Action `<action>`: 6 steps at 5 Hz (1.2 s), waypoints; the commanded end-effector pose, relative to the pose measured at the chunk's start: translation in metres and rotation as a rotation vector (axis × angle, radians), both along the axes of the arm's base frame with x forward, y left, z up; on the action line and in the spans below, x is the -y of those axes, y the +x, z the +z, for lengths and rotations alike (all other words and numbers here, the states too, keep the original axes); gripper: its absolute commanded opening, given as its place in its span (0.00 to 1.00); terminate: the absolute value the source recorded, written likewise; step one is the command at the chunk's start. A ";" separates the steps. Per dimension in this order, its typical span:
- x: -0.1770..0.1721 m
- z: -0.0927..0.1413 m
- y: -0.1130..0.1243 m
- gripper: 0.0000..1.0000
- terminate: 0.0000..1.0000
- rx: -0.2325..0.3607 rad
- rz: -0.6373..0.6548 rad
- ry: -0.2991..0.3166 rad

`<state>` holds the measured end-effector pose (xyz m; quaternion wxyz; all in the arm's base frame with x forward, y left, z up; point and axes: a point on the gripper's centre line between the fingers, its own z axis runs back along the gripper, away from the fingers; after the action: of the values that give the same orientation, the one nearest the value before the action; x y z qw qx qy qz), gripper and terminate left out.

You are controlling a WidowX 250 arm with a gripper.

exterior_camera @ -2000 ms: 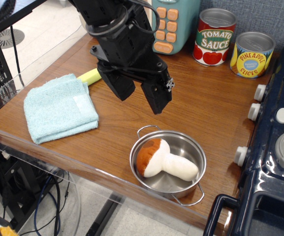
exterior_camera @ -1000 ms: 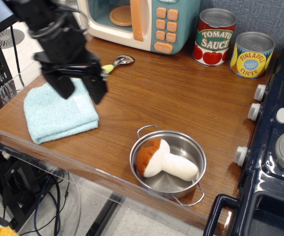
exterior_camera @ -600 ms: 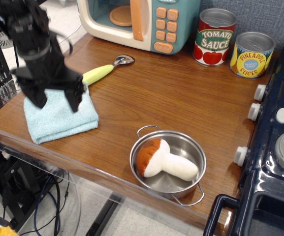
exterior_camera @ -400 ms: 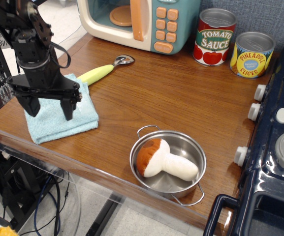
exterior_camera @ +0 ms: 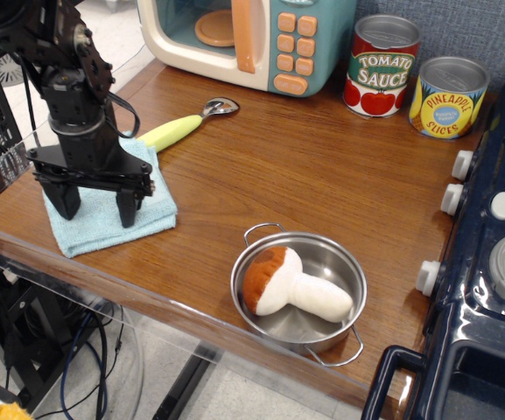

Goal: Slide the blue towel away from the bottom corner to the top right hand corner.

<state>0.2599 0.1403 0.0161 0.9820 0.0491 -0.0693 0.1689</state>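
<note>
The blue towel [exterior_camera: 151,208] lies folded on the brown wood tabletop [exterior_camera: 305,166] near its front left corner, just behind the clear acrylic edge [exterior_camera: 77,271]. My black gripper [exterior_camera: 97,210] stands straight above it, open, with both fingertips [exterior_camera: 128,217] down on the cloth. The arm hides much of the towel's middle. The far right corner of the table, by the pineapple can [exterior_camera: 447,97], holds cans.
A steel pot [exterior_camera: 299,291] with a plush mushroom [exterior_camera: 289,284] sits front centre. A yellow-handled spoon [exterior_camera: 182,128] lies behind the towel. A toy microwave [exterior_camera: 252,39], a tomato sauce can [exterior_camera: 381,65] and the pineapple can line the back. A dark blue toy stove [exterior_camera: 488,245] bounds the right.
My gripper swept from the table's middle to the left, then dropped onto the towel. The fingertips now press on the cloth. The towel's right edge has shifted slightly.
</note>
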 end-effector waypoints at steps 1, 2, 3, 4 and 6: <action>0.030 0.005 0.005 1.00 0.00 0.016 -0.090 -0.052; 0.048 -0.001 0.017 1.00 0.00 -0.002 -0.127 -0.060; 0.070 -0.003 0.038 1.00 0.00 -0.012 -0.151 -0.088; 0.101 0.005 0.065 1.00 0.00 0.005 -0.196 -0.119; 0.164 0.019 0.106 1.00 0.00 0.021 -0.323 -0.170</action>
<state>0.3747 -0.0234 0.0158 0.9974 -0.0472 -0.0517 0.0192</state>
